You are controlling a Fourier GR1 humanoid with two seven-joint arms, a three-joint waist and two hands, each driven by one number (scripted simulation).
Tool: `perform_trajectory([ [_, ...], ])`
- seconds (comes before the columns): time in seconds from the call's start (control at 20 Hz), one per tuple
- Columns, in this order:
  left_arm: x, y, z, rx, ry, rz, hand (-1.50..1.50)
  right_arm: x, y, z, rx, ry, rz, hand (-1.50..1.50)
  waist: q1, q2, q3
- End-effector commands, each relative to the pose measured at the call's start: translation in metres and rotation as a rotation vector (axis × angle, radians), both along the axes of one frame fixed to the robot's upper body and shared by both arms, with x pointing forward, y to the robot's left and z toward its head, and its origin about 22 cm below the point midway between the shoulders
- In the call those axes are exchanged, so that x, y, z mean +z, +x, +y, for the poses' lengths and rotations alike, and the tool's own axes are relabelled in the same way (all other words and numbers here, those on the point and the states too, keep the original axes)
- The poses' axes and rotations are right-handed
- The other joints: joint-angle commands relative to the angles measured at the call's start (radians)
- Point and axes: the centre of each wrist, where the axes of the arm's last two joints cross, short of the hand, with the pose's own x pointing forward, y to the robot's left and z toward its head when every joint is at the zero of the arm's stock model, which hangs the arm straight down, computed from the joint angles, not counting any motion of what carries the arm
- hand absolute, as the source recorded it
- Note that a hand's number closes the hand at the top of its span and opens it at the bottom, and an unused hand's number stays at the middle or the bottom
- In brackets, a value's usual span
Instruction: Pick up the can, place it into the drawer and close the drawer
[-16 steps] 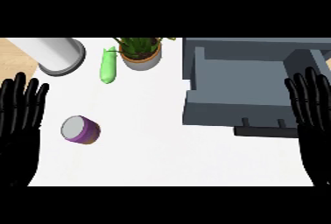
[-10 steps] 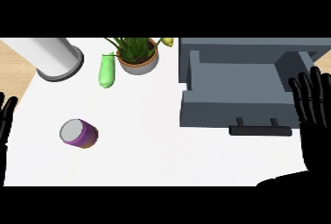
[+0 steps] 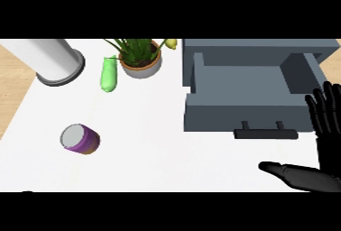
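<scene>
Standing upright near the counter's (image 3: 153, 153) left edge, the purple can (image 3: 80, 139) shows its pale grey round end upward, and bare white surface surrounds it on every side. A wide open stretch of counter runs from the can to the grey drawer (image 3: 250, 90), which stands pulled open at the right, its box-like interior showing and a dark bar handle (image 3: 265, 133) on its front face. Along the far edge sit a white cylinder on a grey round base (image 3: 52, 58), a smooth light-green cucumber-like vegetable (image 3: 108, 76), and a potted plant (image 3: 141, 56) with thin leaves in a tan pot. The right hand (image 3: 325, 149), glossy black, stands at the counter's right edge just beside the drawer's front corner, its fingers straight and slightly spread, the thumb stretched out leftward over the near edge. It holds nothing and is well apart from the can. The left hand is out of view.
</scene>
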Motion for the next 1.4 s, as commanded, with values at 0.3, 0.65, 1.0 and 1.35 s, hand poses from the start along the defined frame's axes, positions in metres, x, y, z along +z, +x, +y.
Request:
perform_trajectory([
  [0.3,0.001,0.013,0.014,0.007,-0.013,0.038,-1.50,-0.009,0.000,-0.021,-0.025,0.006,0.019,-1.50,-0.005,0.000,0.000],
  [0.65,-0.019,0.009,-0.016,0.000,-0.030,0.093,-1.50,-0.004,-0.022,0.002,-0.032,-0.002,0.008,-1.50,-0.006,-0.002,0.000],
  [1.0,-0.069,0.028,-0.025,-0.006,-0.015,0.144,-1.50,-0.017,-0.026,-0.008,-0.010,-0.011,-0.001,-1.50,-0.007,-0.001,0.000],
  [1.35,-0.129,0.032,-0.028,0.047,-0.001,0.182,-1.50,0.011,-0.021,-0.020,-0.051,-0.011,-0.010,-1.50,-0.007,-0.001,-0.001],
])
